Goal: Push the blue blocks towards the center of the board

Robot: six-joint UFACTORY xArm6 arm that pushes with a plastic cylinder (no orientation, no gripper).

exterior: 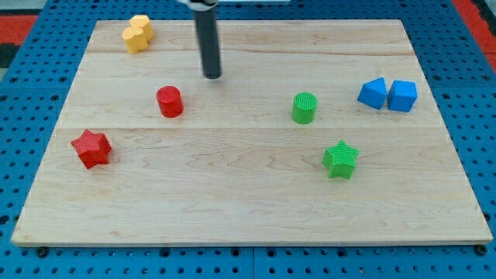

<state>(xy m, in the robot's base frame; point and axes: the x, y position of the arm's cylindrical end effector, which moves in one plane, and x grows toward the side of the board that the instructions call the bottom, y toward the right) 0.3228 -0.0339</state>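
Two blue blocks sit side by side, touching, at the view's right: a blue wedge-like block (373,93) and a blue cube (402,96) to its right. My tip (212,76) rests on the board in the upper left-middle, far to the left of the blue blocks. It stands up and to the right of the red cylinder (170,101), apart from it.
A yellow block (138,33) lies at the top left. A red star (91,149) is at the left. A green cylinder (304,108) and a green star (340,159) lie right of centre, between my tip and the blue blocks. The wooden board (248,209) ends near the blue blocks.
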